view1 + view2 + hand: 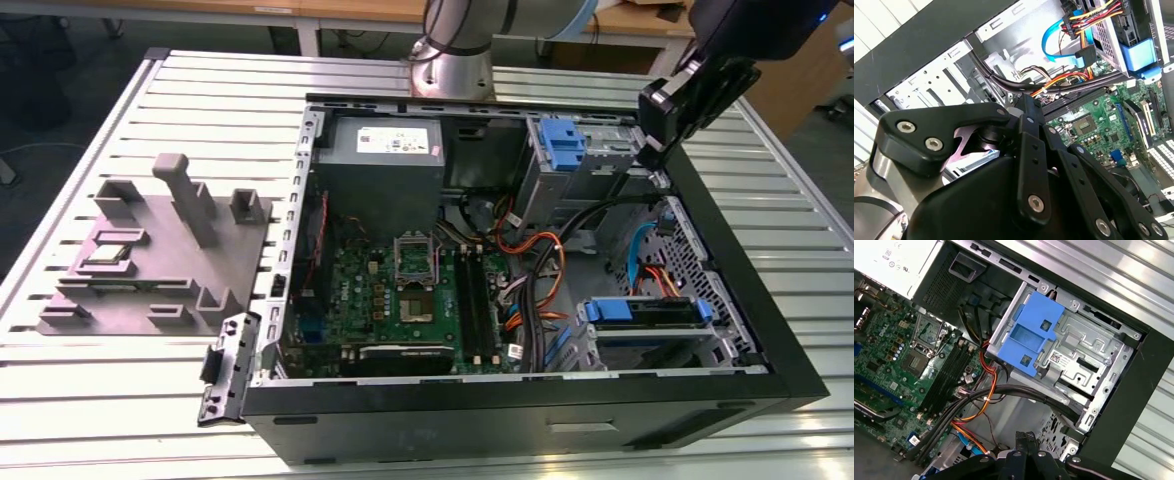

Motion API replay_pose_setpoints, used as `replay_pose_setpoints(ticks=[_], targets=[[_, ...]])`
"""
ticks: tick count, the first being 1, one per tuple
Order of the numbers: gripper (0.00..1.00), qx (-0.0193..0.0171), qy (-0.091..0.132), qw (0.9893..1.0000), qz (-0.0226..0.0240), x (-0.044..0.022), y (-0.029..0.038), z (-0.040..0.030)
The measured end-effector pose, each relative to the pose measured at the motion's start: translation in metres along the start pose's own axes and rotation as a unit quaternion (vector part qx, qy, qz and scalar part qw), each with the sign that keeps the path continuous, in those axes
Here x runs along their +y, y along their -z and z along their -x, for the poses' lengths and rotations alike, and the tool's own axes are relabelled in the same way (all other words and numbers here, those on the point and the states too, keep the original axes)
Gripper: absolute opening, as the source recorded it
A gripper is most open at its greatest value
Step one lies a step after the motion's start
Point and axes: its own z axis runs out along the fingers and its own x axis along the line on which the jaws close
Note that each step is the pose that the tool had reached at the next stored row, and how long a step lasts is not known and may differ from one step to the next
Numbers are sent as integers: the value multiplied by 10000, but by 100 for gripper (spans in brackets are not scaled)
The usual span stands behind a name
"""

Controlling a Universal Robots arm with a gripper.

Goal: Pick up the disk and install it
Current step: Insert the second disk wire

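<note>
No print can be read with certainty; the white sticker (380, 141) on the grey power supply box (383, 160) carries print too small to make out; likewise the small white label (1058, 358) on the metal drive cage (1089, 365).

Hand (1026, 165): fingertips visible in both wrist views. Arm (461, 35) cut by exterior view's top edge.

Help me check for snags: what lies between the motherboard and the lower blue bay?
Loose cables, orange, black and blue, run between the motherboard and the blue bay, seen in the exterior view.
</note>
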Motion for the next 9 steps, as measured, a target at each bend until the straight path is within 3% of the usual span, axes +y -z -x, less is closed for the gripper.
replay_pose_setpoints(ticks=[9], targets=[[10, 1, 74, 10000, -1, -3, 0, -2]])
